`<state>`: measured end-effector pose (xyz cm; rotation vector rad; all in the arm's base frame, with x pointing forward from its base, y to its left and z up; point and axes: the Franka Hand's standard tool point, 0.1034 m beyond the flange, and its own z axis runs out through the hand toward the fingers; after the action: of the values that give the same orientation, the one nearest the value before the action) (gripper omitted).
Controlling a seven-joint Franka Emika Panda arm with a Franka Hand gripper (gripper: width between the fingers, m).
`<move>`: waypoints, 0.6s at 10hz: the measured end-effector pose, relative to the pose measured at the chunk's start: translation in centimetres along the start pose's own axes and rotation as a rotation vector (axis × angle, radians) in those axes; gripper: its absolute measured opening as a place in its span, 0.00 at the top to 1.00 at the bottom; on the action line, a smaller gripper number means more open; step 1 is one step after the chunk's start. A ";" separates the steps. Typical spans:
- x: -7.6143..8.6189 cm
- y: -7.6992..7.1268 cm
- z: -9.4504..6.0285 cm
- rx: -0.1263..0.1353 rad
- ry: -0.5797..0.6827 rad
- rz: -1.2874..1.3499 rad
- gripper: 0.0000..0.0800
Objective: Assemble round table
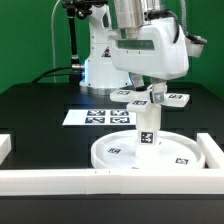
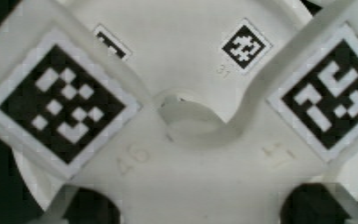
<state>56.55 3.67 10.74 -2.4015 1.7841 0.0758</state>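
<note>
The large flat disc (image 1: 178, 153) lies on the black table. The short cylinder leg (image 1: 147, 126) stands upright on its middle. The cross-shaped piece (image 1: 128, 96) sits on top of the leg, its tagged arms spread out level. My gripper (image 1: 152, 92) comes straight down onto it. In the wrist view the cross-shaped piece (image 2: 176, 150) fills the frame, with tags on its arms and a round hub in the centre. My gripper (image 2: 206, 207) has one dark finger (image 2: 87, 205) on each side of the piece's middle, jaws closed against it.
The marker board (image 1: 88, 117) lies flat behind the disc on the exterior view's left. Long white border bars run along the front (image 1: 40, 180) and the exterior view's right (image 1: 212, 150). The robot base (image 1: 100, 62) stands at the back.
</note>
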 end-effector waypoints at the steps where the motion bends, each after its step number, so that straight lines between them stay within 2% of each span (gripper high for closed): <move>1: 0.0 0.0 0.0 0.000 0.000 0.027 0.44; 4: 0.0 -0.1 0.0 0.006 -0.007 0.182 0.44; 6: 0.0 -0.1 0.0 0.005 -0.007 0.172 0.44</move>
<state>56.60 3.73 10.73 -2.2364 1.9807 0.0981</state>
